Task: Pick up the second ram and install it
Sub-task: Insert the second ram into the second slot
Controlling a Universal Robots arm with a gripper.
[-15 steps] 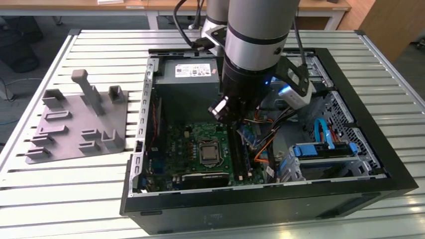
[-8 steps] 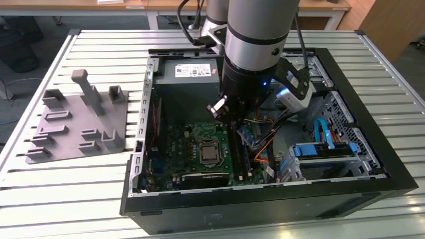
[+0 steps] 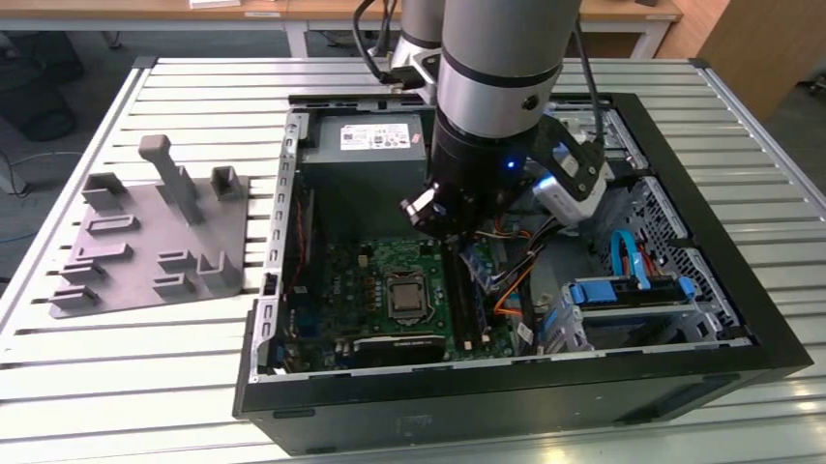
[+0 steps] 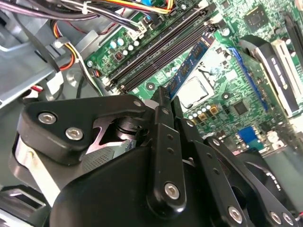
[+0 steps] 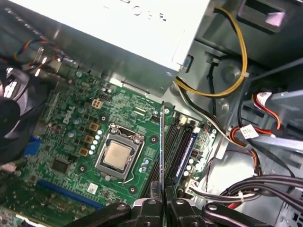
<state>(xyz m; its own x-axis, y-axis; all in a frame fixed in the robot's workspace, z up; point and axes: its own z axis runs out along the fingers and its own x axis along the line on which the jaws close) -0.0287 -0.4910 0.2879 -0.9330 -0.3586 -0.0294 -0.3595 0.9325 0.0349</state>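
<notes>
My gripper [image 5: 162, 202] is shut on the second ram [image 5: 162, 146], a thin blue board that shows edge-on in the first wrist view. It hangs upright above the long black memory slots [image 5: 173, 142] of the green motherboard [image 5: 71, 123], just beside the processor socket [image 5: 117, 156]. The second wrist view shows the blue stick [image 4: 189, 66] reaching out from the black fingers [image 4: 163, 137], running at an angle to the slots [image 4: 158, 47]. In the exterior view the arm [image 3: 497, 106] reaches down into the open computer case [image 3: 516, 387] and hides the gripper's fingertips.
Another blue stick [image 5: 186, 152] appears to lie along the slot farthest from the socket. A grey power supply [image 3: 368, 145] fills the case's far end. Cable bundles [image 5: 227, 90] and a blue drive cage [image 3: 633, 290] crowd the exterior view's right. A grey parts fixture [image 3: 155, 232] lies outside the case.
</notes>
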